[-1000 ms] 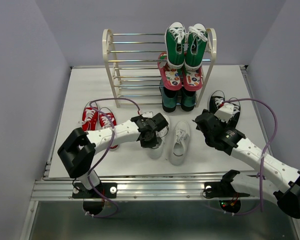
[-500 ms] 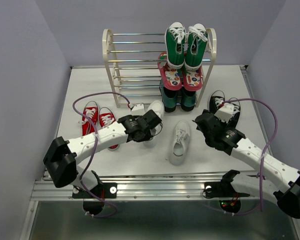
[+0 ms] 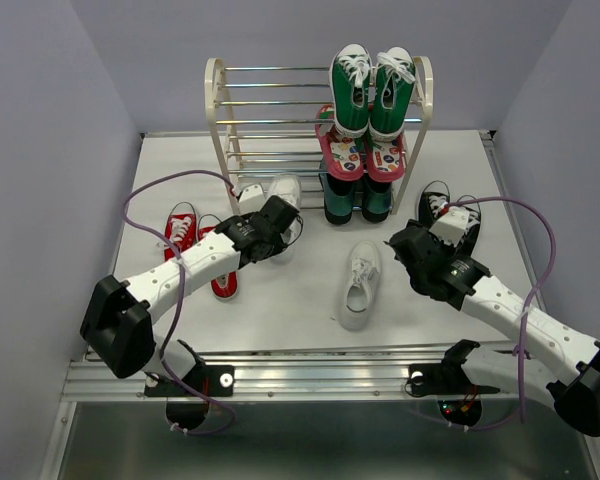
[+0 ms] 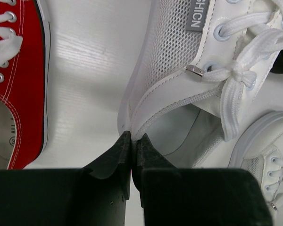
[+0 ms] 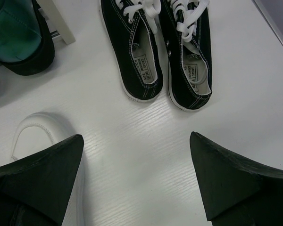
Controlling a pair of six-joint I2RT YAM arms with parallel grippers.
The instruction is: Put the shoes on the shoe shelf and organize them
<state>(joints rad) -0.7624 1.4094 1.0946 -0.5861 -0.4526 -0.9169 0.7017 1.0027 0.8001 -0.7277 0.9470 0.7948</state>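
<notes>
My left gripper (image 3: 270,226) is shut on the heel rim of one white sneaker (image 3: 283,193) and holds it just in front of the shoe shelf (image 3: 242,128). In the left wrist view the jaws (image 4: 132,137) pinch the heel of that sneaker (image 4: 188,70). The other white sneaker (image 3: 358,285) lies on the table between the arms. The red pair (image 3: 180,230) sits at the left, partly under my left arm. The black pair (image 3: 442,206) stands at the right, also in the right wrist view (image 5: 137,52). My right gripper (image 3: 404,246) is open and empty above the table (image 5: 137,160).
Green high-tops (image 3: 372,88), pink flip-flops (image 3: 360,155) and dark shoes (image 3: 355,200) fill the right half of the shelf. The shelf's left half holds only bare rods. A shelf leg (image 5: 56,23) and a dark shoe (image 5: 16,44) show in the right wrist view.
My left gripper has carried the white sneaker away from its mate, back and to the left toward the shelf. The right arm has not moved.
</notes>
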